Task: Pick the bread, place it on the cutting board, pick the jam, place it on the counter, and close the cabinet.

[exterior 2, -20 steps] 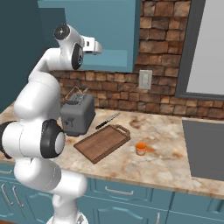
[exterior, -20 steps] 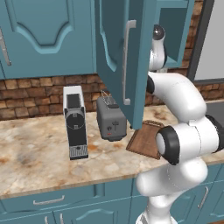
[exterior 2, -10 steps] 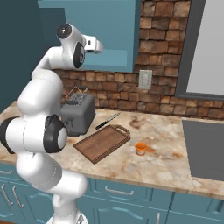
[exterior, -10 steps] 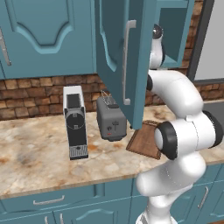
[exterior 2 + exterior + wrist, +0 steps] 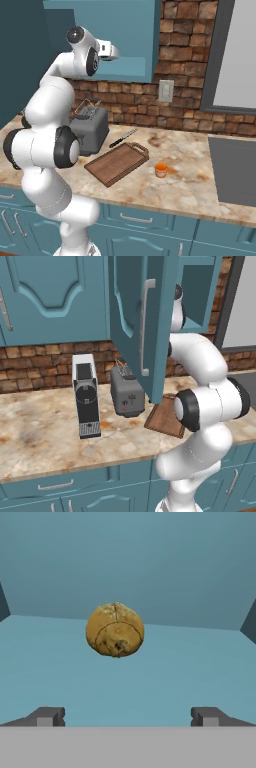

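Directly before splayed claw (image 5: pixel 127 717); bread (image 5: pixel 115 630)

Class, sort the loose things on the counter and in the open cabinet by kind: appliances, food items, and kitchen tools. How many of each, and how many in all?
Appliances: 2, coffee machine, toaster
Food items: 2, bread, jam
Kitchen tools: 2, cutting board, knife
Total: 6

The bread (image 5: pixel 115 630) sits inside the cabinet (image 5: pixel 197 293), apparently on its shelf; the jam (image 5: pixel 161 169) stands beside the cutting board (image 5: pixel 117 162).
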